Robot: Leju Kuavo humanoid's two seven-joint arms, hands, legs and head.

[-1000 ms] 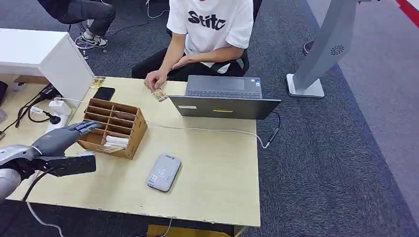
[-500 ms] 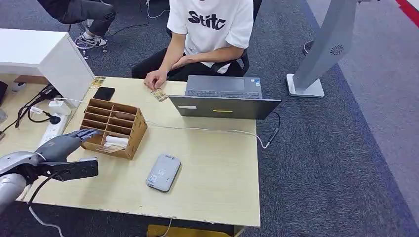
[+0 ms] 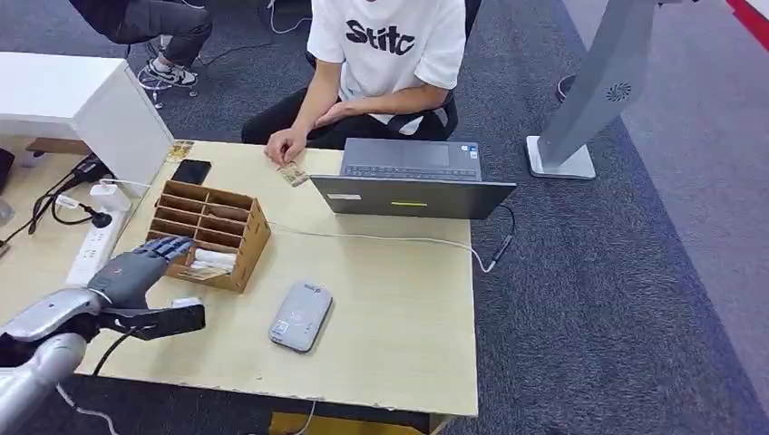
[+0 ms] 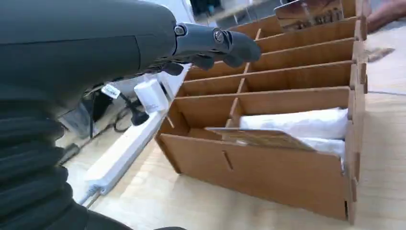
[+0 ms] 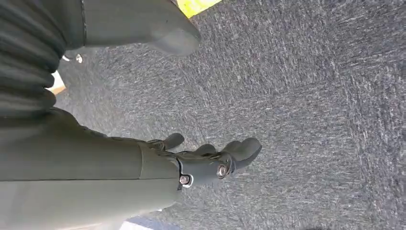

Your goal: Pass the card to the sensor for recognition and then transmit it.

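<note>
Pale wood tabletop (image 3: 390, 299) fills the near ground, and over its near-left corner the robot's left hand (image 3: 136, 267) hangs with loosely spread fingers (image 4: 225, 43) holding nothing, fingertips just short of the brown wooden slotted organiser box (image 3: 210, 234). Its nearest row holds a thin brownish card (image 4: 261, 138) lying flat across the slot's front edge, beside white wrapped bundles (image 4: 297, 123); I judge that to be the card to fetch. To do the pick well, the hand should come in low and level with that front slot, slide a finger under the card's free edge and pinch it against the thumb without snagging the dividers or shoving the light box backwards. To the right of the box lies the grey flat rounded card reader (image 3: 300, 315), well apart, so the carry is short. Farther off are an open grey laptop (image 3: 413, 178) and a seated person's hand (image 3: 286, 145) on another small card (image 3: 292, 174). Down by the grey carpet, the right hand (image 5: 210, 160) is half-curled and holding nothing.
</note>
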